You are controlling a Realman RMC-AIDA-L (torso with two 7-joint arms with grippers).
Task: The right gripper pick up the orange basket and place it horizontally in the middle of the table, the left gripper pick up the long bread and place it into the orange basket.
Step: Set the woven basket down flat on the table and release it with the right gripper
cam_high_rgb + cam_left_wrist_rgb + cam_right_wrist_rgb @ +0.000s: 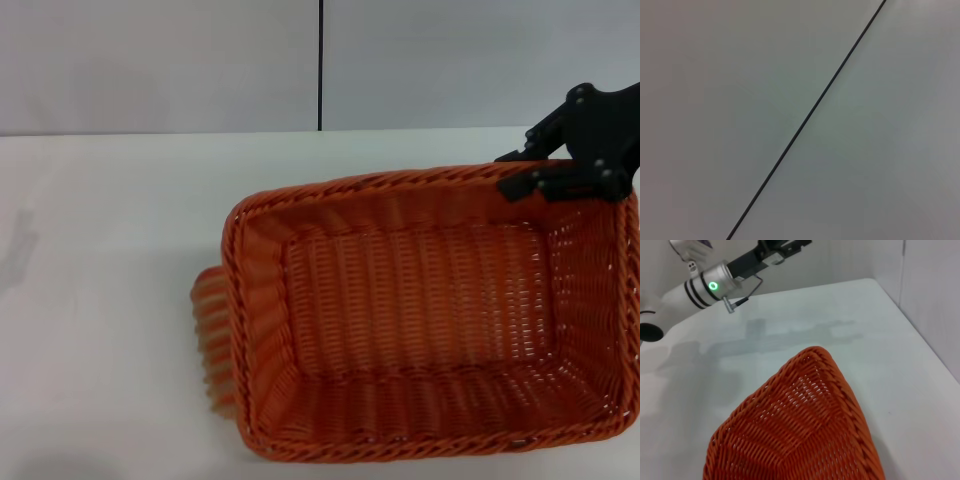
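The right end effector (545,178) is clamped on the far right rim of the orange basket (420,310), which sits tilted over the white desk (110,300). The striped long bread (208,335) pokes out at its left side.

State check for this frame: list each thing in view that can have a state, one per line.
orange basket: open side up, empty, tilted, gripped at its far right rim corner.
right gripper: shut on the basket's far rim, right side of the table.
long bread: lying on the table against the basket's left outer wall, partly hidden, not in the basket.
left gripper: open; its wrist camera faces a plain wall.
table: bearing the basket and bread.
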